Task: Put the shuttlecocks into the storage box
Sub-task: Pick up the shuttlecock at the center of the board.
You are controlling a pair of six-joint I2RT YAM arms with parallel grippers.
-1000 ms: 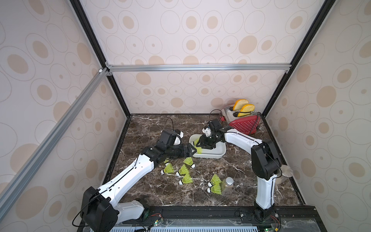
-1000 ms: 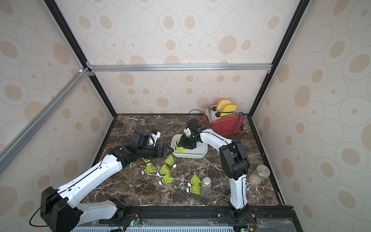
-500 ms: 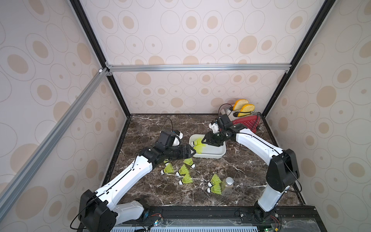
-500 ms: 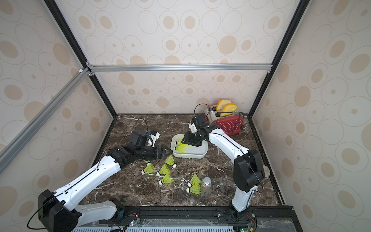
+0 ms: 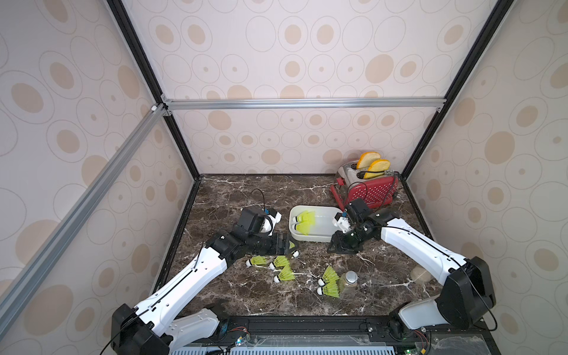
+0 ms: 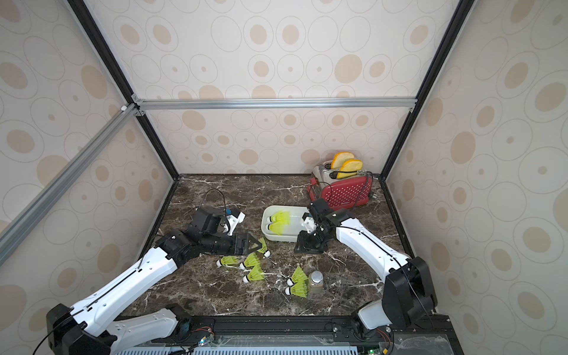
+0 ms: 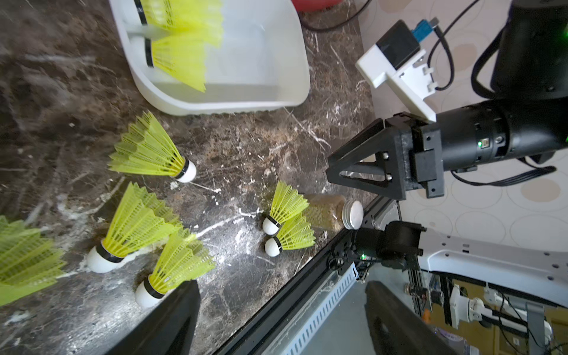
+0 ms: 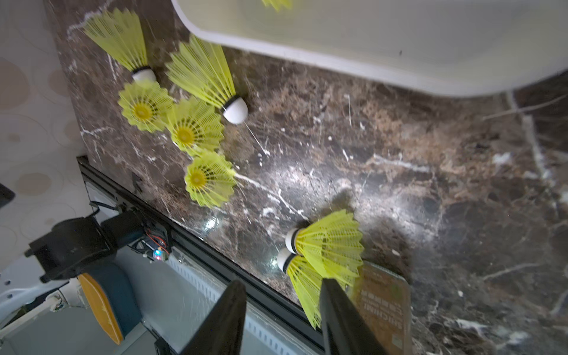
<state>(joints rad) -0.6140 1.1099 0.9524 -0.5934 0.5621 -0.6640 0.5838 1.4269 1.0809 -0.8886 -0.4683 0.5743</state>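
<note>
- Right gripper is off the storage box now — a moment ago it was over it. It is past the near right corner, fingers apart, nothing between.
- Left gripper hangs well above the loose shuttlecocks, fingers wide, empty.
- Count: two shuttlecocks in the box, seven on the marble table — plus one jar, one toaster.

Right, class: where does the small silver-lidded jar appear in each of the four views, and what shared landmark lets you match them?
Top view: the jar stands near the table's front edge, right of centre.
Top view: same spot.
Left wrist: jar against the table edge.
Right wrist: only its labelled side shows.
Landmark: the shuttlecock pair right beside it in every view.
</note>
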